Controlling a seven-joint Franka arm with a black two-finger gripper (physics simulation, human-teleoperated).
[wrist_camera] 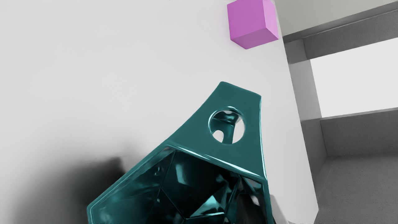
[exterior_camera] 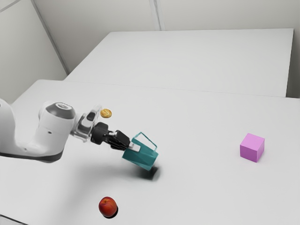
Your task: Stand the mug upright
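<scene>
The gripper (exterior_camera: 133,146) reaches down to the teal mug (exterior_camera: 142,158) in the exterior view, its fingers at the mug's rim. The mug is tilted, with its handle on the upper side and a dark shadow beneath it. In the wrist view the mug (wrist_camera: 199,124) turns its faceted open mouth toward my hand, the holed handle part pointing away. One finger of the gripper (wrist_camera: 266,207) is inside the mouth and the other is outside, with the mug's side wall pinched between them. The mug's base is hidden in the wrist view.
A pink cube (exterior_camera: 251,147) stands on the table (exterior_camera: 201,197) toward the exterior view's right. A red fruit (exterior_camera: 108,206) lies near that view's bottom, and a small golden round item (exterior_camera: 106,113) lies behind the hand. The wrist view includes the cube (wrist_camera: 248,23) near the table's edge.
</scene>
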